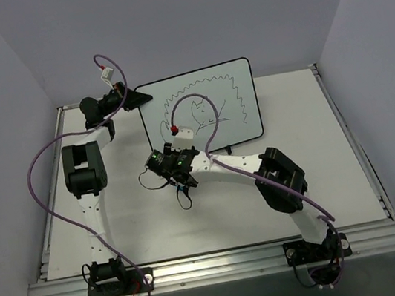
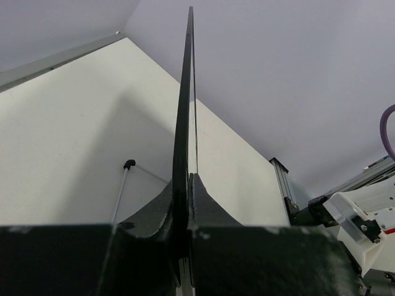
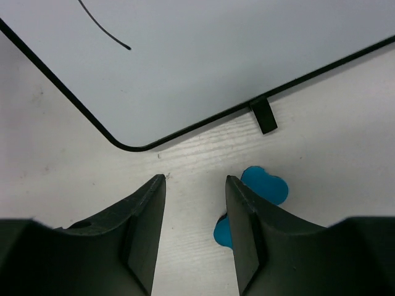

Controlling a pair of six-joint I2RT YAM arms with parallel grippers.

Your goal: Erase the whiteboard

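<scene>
The whiteboard (image 1: 236, 85) stands tilted at the back middle of the table and bears black marker scribbles. My left gripper (image 1: 129, 98) is shut on its upper left edge; in the left wrist view the board (image 2: 184, 92) runs edge-on between the closed fingers of the left gripper (image 2: 188, 180). My right gripper (image 1: 163, 161) hangs open and empty over the table just in front of the board's lower left corner (image 3: 123, 143). A small blue eraser (image 3: 266, 185) lies on the table, partly behind the right finger (image 3: 244, 216), outside the gap of the right gripper (image 3: 195, 180).
A small black foot (image 3: 265, 116) sticks out under the board's bottom edge. A thin wire stand with a black tip (image 2: 128, 164) rests on the table behind the board. A metal rail (image 1: 216, 267) runs along the near edge. Purple cables (image 1: 42, 161) loop beside the arms.
</scene>
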